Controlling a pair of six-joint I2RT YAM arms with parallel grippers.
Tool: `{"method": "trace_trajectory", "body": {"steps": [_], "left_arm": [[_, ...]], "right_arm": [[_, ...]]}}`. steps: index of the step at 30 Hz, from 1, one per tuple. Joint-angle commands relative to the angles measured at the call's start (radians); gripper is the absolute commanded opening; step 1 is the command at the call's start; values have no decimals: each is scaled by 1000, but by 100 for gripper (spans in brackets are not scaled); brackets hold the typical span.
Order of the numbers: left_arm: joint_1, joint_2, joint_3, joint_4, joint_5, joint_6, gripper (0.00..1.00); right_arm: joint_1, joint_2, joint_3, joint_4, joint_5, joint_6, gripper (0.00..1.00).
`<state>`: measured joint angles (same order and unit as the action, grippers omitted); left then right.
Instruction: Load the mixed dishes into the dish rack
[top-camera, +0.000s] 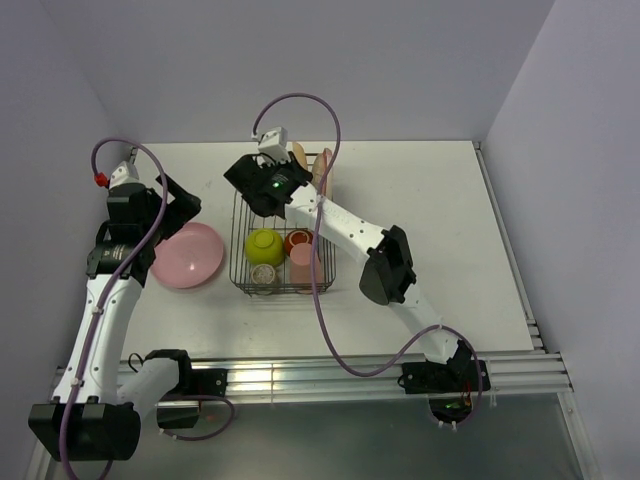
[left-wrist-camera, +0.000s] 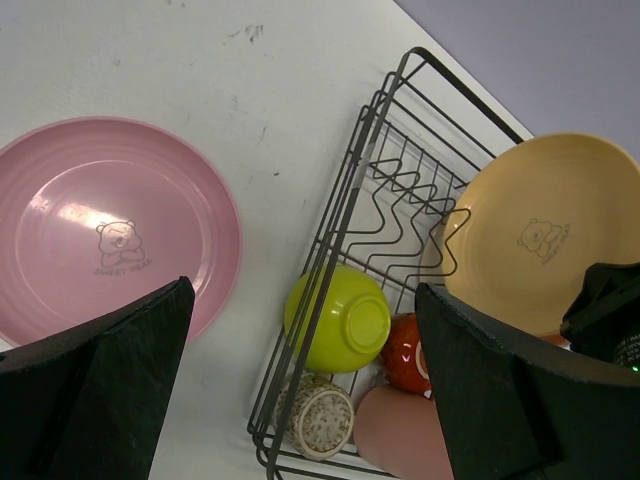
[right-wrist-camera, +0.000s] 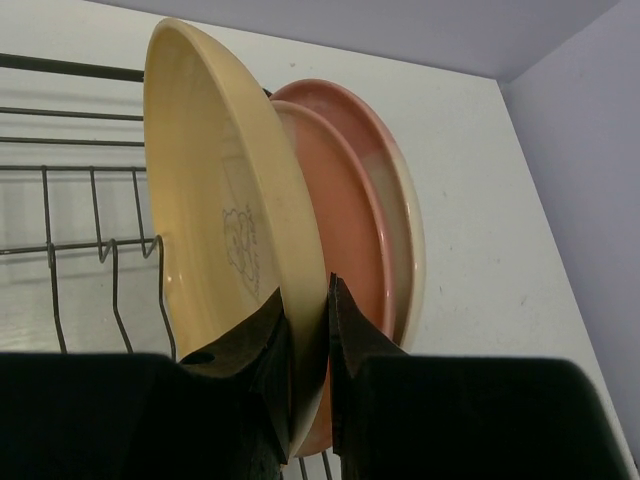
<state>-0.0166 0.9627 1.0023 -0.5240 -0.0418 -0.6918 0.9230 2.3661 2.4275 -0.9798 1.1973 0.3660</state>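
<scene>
- Two pinkish plates (right-wrist-camera: 365, 200) stand in the dish rack (right-wrist-camera: 100, 250); the right gripper (right-wrist-camera: 308, 300) pinches the orange-yellow plate (right-wrist-camera: 220, 200) by its rim beside them.
- Seat its edge between wires, upright, before releasing.
- Spread wide, the left gripper (left-wrist-camera: 300, 300) hangs over the pink plate (left-wrist-camera: 100, 240) on the table (left-wrist-camera: 200, 80).

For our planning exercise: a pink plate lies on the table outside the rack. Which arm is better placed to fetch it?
Left, probably. The left hand hangs open close by the pink plate, left of the dish rack. The right hand is shut on the orange-yellow plate standing in the rack.
</scene>
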Motion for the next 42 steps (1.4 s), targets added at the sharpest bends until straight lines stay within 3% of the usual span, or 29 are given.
{"method": "trace_trajectory", "body": {"steps": [1, 3, 7, 9, 15, 24, 30, 37, 42], "left_arm": [[1, 25, -8, 10, -33, 11, 99], [1, 45, -11, -1, -64, 5, 99], [1, 148, -1, -45, -131, -21, 99], [1, 213, 5, -57, -129, -40, 99], [3, 398, 44, -103, -96, -120, 99], [10, 583, 140, -139, -79, -233, 99], [14, 747, 341, -228, -124, -308, 99], [14, 1037, 629, -508, -224, -360, 99], [14, 1122, 610, -527, -221, -350, 99]], "right_arm": [[10, 16, 12, -37, -57, 14, 19], [14, 10, 10, -37, -74, 20, 30], [22, -5, 4, -42, -105, 34, 62], [22, -18, -10, -37, -122, 36, 72], [22, -79, -57, -51, -128, 82, 76], [31, -366, -277, -28, -140, 158, 77], [33, -521, -413, -26, -113, 191, 77], [33, -619, -538, -31, -100, 243, 77], [33, -669, -614, -19, -97, 268, 77]]}}
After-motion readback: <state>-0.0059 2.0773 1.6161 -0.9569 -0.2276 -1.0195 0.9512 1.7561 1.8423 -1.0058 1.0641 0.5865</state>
